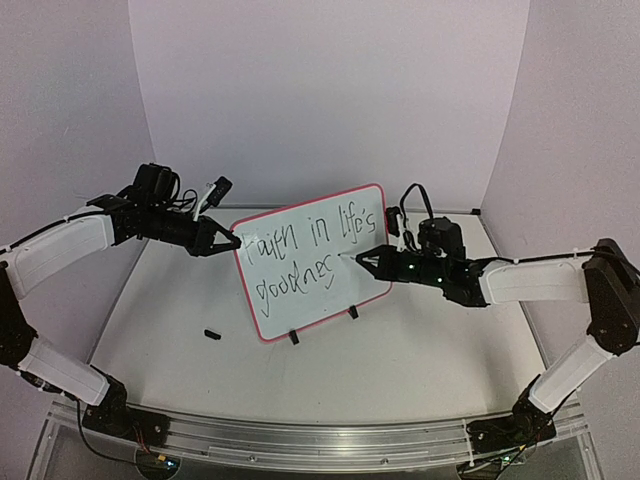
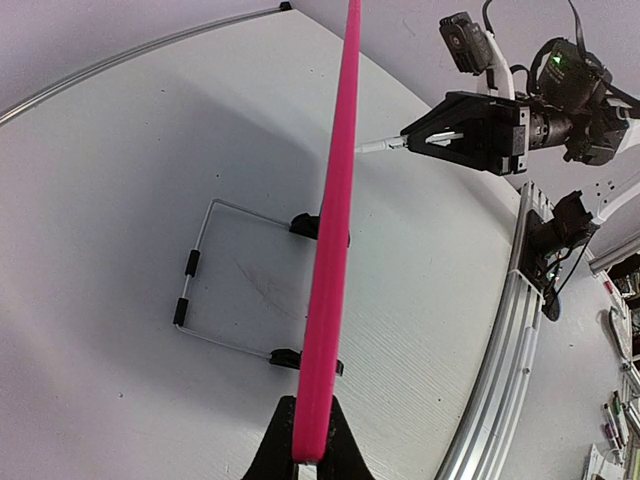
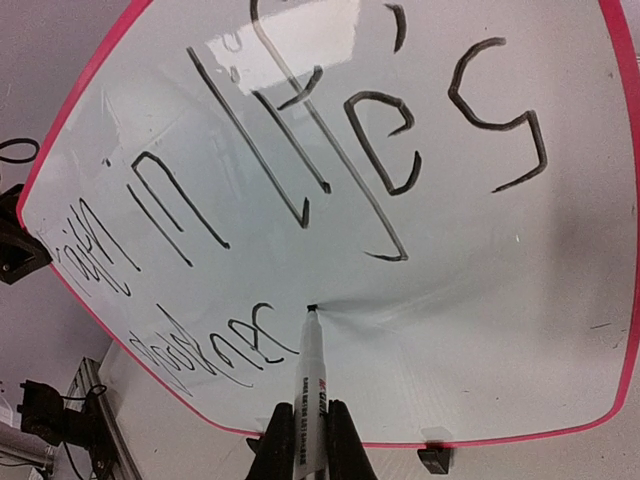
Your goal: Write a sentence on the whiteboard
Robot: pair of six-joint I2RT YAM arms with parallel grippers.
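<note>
Two jobs at once

L gripper (image 1: 235, 241) pinches the left rim of the big white board w/ pink-red frame (image 1: 312, 262), standing mid white table (image 1: 430, 345). R gripper (image 1: 361, 259) squeezes a white marker pen (image 3: 311, 370), tip touching the board. Small black bit (image 1: 211, 334) lies front-left, apart.

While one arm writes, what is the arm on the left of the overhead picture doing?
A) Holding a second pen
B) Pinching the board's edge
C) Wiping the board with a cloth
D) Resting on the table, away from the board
B: the left pincer is shut on the pink-framed edge of the whiteboard, while the right pincer presses the marker tip against the board's face.
</note>
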